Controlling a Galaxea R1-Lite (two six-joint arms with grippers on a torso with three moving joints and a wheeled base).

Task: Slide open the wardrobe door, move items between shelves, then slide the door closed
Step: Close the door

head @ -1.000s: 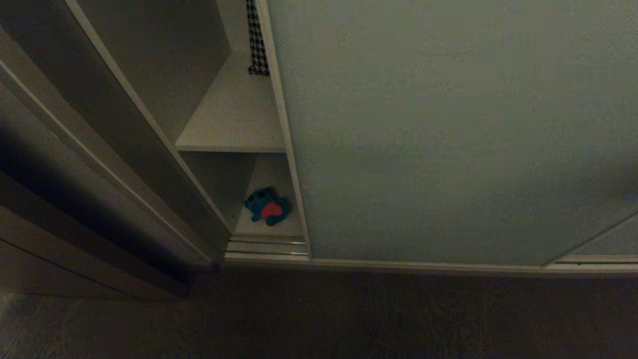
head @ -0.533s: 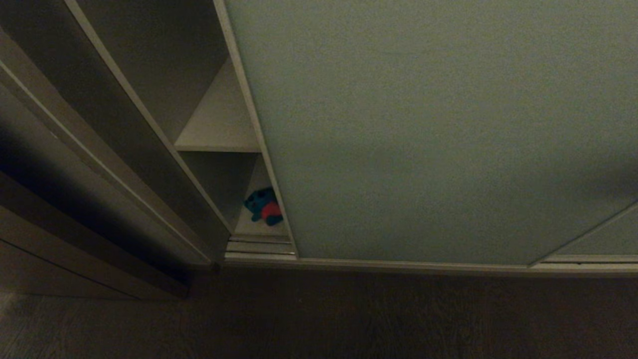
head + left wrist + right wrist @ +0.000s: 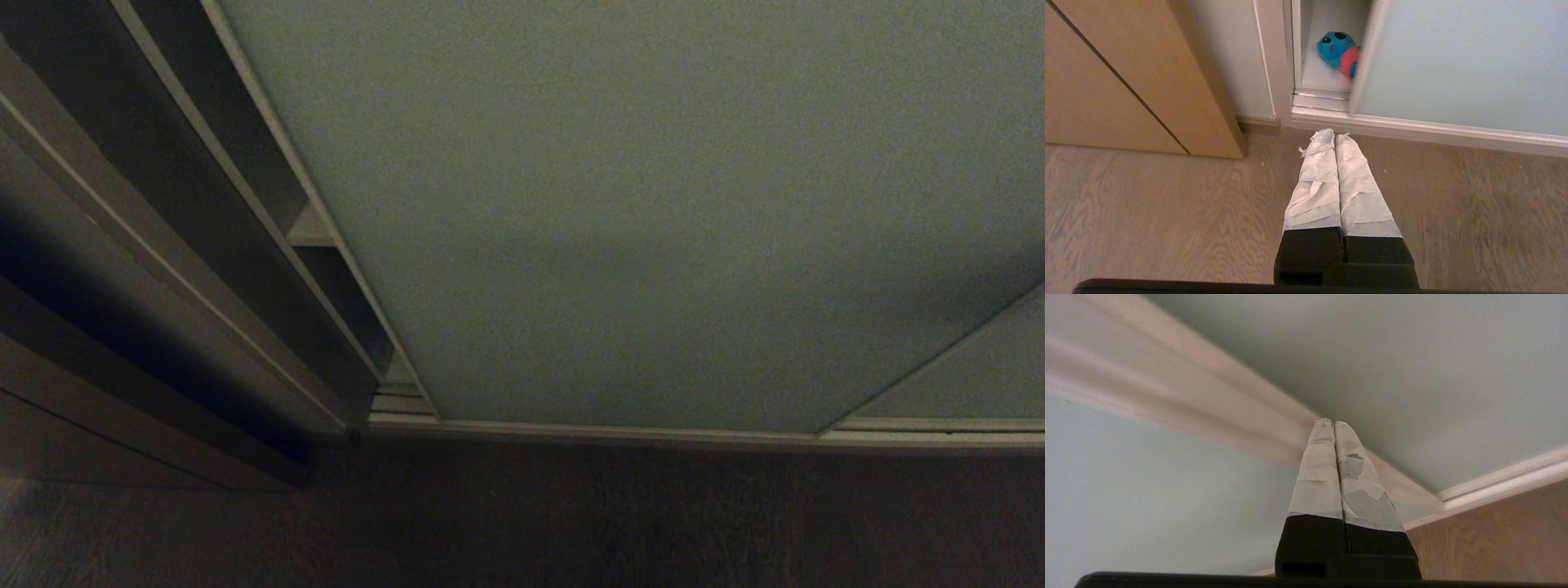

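One blue plush toy with a pink belly [image 3: 1340, 54] lies on the white bottom shelf [image 3: 1319, 77], half hidden behind the nearly shut pale grey-green sliding wardrobe door [image 3: 653, 212]. My left gripper [image 3: 1335, 134] hangs over the wooden floor [image 3: 1167, 212], my right gripper [image 3: 1329, 423] against the door's cream frame; both pairs of taped fingers pressed together, empty.

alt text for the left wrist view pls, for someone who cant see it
The sliding wardrobe door stands almost closed, leaving a narrow gap where a blue plush toy with a pink belly lies on the white bottom shelf, partly hidden by the door's edge. The left gripper, fingers wrapped in white tape and shut, hangs over the wooden floor before the silver floor rails.
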